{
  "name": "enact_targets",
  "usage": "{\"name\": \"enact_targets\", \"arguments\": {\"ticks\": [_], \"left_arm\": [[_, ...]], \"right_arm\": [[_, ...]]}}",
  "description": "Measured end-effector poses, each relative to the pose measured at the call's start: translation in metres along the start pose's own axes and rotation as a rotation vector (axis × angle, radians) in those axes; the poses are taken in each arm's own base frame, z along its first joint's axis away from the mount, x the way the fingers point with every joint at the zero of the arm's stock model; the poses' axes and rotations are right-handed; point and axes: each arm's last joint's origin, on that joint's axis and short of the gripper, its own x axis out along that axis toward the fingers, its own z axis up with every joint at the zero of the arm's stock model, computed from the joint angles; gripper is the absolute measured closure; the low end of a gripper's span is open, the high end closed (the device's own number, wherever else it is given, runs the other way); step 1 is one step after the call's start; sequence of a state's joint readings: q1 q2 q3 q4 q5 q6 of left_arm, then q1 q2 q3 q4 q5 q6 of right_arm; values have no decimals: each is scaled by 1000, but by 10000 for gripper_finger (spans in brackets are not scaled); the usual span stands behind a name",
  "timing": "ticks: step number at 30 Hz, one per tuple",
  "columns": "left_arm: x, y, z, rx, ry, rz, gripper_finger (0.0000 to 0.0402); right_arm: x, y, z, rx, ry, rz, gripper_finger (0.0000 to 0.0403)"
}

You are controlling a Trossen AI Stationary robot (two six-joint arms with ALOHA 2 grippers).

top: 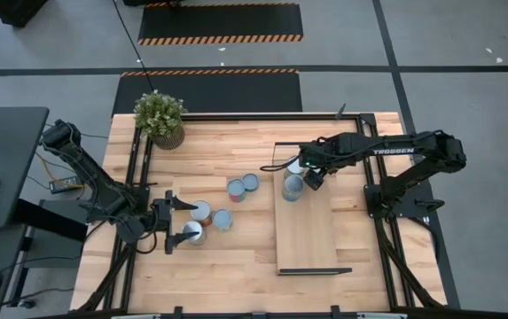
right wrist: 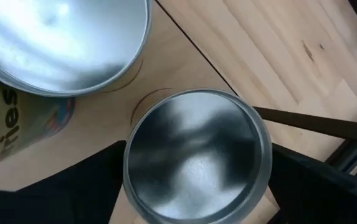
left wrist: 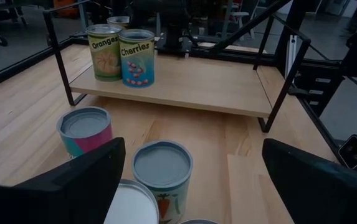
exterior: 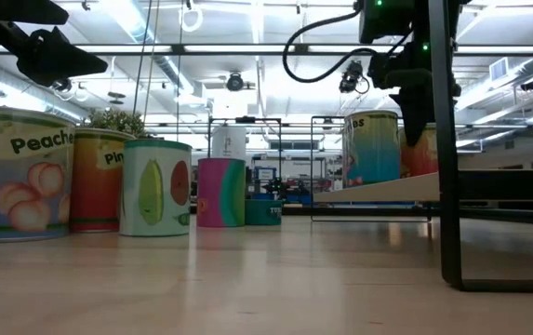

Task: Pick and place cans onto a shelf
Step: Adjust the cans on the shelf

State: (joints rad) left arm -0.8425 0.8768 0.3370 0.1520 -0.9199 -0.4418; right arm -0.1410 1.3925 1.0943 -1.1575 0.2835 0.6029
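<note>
1. Over the far end of the shelf (top: 305,232), the right pincer (top: 310,176) hangs above a group of cans; the right wrist view looks straight down on one silver can top (right wrist: 194,155) with a dark finger (right wrist: 85,186) on each side of it, so the jaws look spread around that can, though whether they press its wall I cannot tell
2. Two labelled cans, Oranges (left wrist: 105,51) and Cherries (left wrist: 137,57), stand side by side on the shelf board near its far corner
3. Five more cans wait on the surface (top: 236,257): a pair (top: 243,186) near the shelf's long edge and three by the left arm
4. The left pincer (top: 175,221) hangs raised at the near-left, fingers wide apart and holding nothing, with one can (top: 193,232) below them
5. Risk, as I judge it: the shelf cans are crowded, with a neighbour's rim (right wrist: 60,43) just beside the straddled can, so a finger could nudge it on lifting or opening
6. The shelf's thin black frame (left wrist: 58,62) and board edge lie near that can; a sideways push could slide it off
7. Open room: most of the shelf board toward its near end is bare, and the middle of the surface leaves space for both arms
</note>
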Motion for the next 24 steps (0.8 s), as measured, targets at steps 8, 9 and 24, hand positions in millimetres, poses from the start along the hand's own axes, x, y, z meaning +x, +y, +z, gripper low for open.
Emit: {"name": "enact_targets", "arguments": {"ticks": [8, 9, 24], "left_arm": [[0, 0, 0, 1, 1, 0, 17], [0, 0, 0, 2, 1, 0, 17], [0, 0, 0, 0, 0, 0, 17]], "right_arm": [[-1, 1, 0, -8, 14, 32, 73], [-2, 1, -2, -4, 25, 47, 70], [-29, 60, -56, -81, 51, 244, 64]]}}
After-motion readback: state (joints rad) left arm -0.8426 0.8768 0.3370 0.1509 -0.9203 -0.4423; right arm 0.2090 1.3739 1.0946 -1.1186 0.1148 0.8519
